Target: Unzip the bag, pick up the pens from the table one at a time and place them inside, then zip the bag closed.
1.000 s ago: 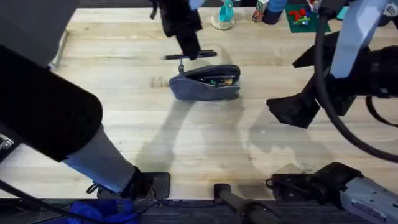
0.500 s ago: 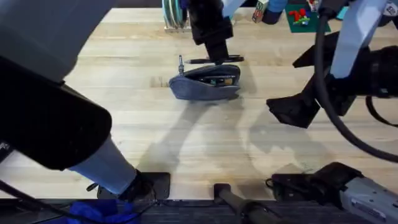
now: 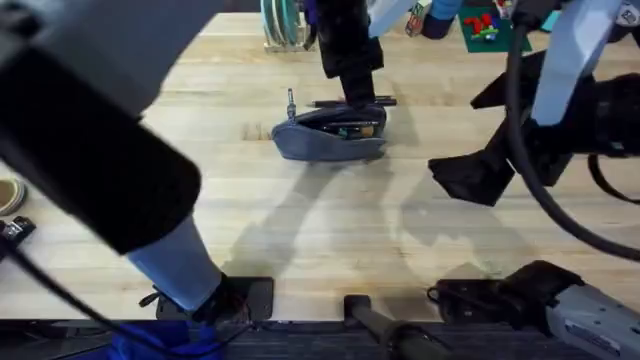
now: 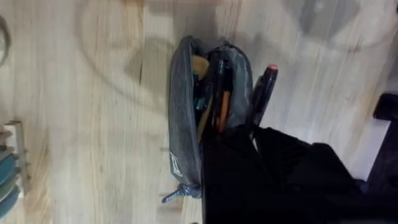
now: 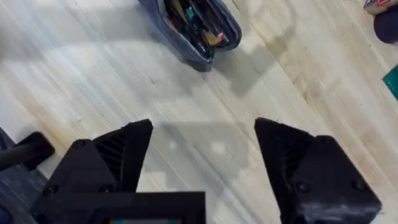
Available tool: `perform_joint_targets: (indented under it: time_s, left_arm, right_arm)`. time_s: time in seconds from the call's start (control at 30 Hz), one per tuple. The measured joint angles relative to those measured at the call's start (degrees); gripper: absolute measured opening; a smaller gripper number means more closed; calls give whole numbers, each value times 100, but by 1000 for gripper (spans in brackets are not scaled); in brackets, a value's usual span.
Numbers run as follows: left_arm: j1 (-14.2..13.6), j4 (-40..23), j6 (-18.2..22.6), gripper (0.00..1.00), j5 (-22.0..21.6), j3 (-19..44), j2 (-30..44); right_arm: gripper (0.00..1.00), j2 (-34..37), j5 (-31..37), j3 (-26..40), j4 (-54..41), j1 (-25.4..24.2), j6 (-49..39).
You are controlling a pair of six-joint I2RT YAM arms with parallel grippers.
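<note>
The grey-blue bag (image 3: pixel 325 143) lies on the table (image 3: pixel 300 230) toward the back middle. Its zipper is open and several pens show inside (image 4: pixel 214 93). The metal pull (image 3: pixel 290 99) sticks up at the bag's left end. My left gripper (image 3: pixel 358 92) hangs right over the bag's far rim, shut on a black pen (image 3: pixel 385 101) held level. In the left wrist view this pen (image 4: pixel 262 90) has a red tip and lies along the outside of the bag's (image 4: pixel 182 124) open mouth. My right gripper (image 3: pixel 480 172) hovers to the right of the bag, open with nothing in it, the bag (image 5: pixel 186 28) ahead of it.
A rack of teal plates (image 3: pixel 282 22) stands at the back edge behind the bag. A dark cup (image 3: pixel 440 20) and a green mat with toys (image 3: pixel 485 27) sit at the back right. A tape roll (image 3: pixel 8 195) lies at the left edge.
My left gripper has carried the black pen to the right and a little nearer, from behind the bag's left end to above its opening. The bag and the right arm have not moved.
</note>
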Motion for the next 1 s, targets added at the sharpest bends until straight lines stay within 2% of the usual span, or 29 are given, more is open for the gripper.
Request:
perform_joint_targets:
  time_s: [0.1, 1.0]
  left_arm:
    - [0, 33, -15, 41, 0, 0, 428]
    - [2, 176, -20, 40, -7, 0, 1358]
  right_arm:
    - [996, 0, -1, 0, 1, 0, -1]
    - [996, 0, 1, 0, -1, 0, -3]
